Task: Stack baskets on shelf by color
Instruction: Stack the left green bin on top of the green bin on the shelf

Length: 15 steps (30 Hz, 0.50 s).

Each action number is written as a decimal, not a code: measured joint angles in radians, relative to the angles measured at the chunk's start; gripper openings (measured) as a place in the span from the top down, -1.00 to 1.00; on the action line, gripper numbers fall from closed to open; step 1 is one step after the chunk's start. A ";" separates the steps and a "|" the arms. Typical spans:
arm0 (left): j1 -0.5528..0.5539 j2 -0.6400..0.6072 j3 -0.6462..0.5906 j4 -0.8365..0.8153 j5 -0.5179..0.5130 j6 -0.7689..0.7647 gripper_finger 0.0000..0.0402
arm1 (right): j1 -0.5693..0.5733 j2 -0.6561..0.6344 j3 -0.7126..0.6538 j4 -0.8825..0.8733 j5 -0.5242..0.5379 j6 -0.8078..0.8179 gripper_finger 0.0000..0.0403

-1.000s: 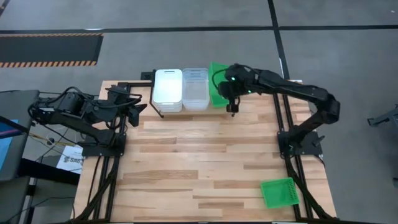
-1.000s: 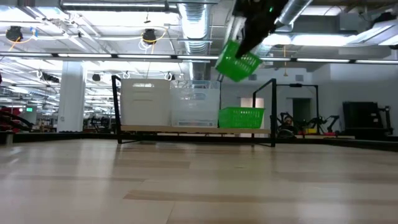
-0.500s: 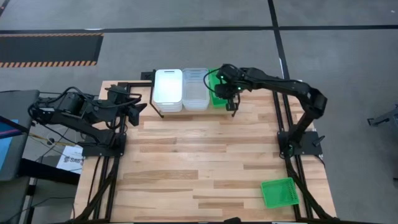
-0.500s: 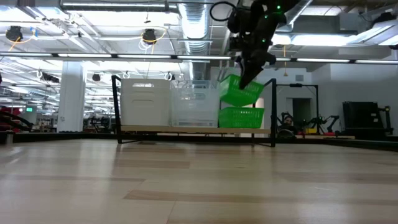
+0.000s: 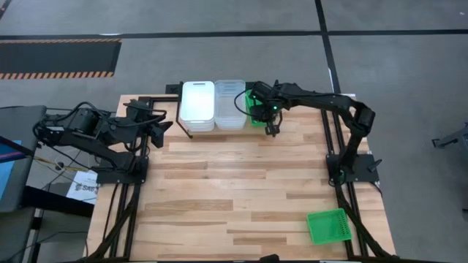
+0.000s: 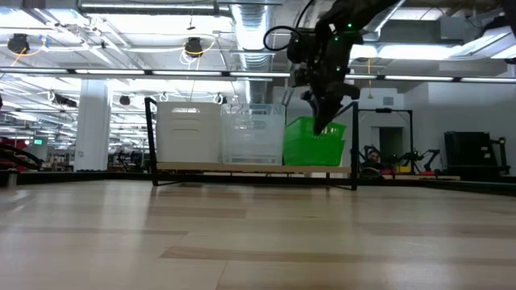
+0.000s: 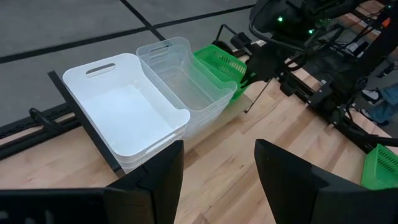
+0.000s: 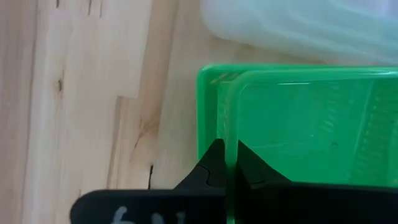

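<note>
Two green mesh baskets (image 6: 314, 145) sit one inside the other at the right end of the shelf (image 6: 242, 167). My right gripper (image 6: 325, 122) is above them, shut on the upper one (image 8: 298, 124). The lower one's rim (image 8: 202, 112) shows around it. Stacked clear baskets (image 5: 229, 104) and stacked white baskets (image 5: 197, 106) stand on the shelf board to the left. A third green basket (image 5: 327, 225) rests on its bottom near the table's near right corner. My left gripper (image 7: 217, 180) is open, hovering left of the shelf. My right gripper pinches the upper green basket's near end wall at its rim (image 8: 231, 146), one finger (image 8: 214, 167) outside and one inside. The fingers come from above, pointing down. The basket sits down inside the lower green basket on the shelf, roughly level.
The shelf's thin black legs (image 5: 273, 130) stand at its corners on the tabletop. The wooden table (image 5: 234, 190) stretches between the shelf and the near edge. My right arm (image 5: 329, 106) reaches in from the right over the shelf's end.
My right gripper has come down with the green basket. A second ago the basket hung tipped high above the shelf; it has since levelled out and dropped into the green basket on the shelf.
</note>
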 joint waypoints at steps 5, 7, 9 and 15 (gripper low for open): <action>0.000 0.000 0.000 0.000 0.000 0.000 0.08 | -0.003 -0.002 0.000 0.004 0.002 0.016 0.86; 0.000 0.000 0.000 0.000 0.001 0.000 0.08 | -0.003 -0.001 0.000 -0.011 0.003 0.016 0.84; 0.000 0.000 0.000 0.000 0.003 0.000 0.08 | -0.002 -0.001 0.000 -0.016 0.004 0.011 0.83; 0.000 0.000 0.000 0.000 0.003 0.000 0.08 | -0.003 -0.001 0.000 -0.009 0.004 0.015 0.80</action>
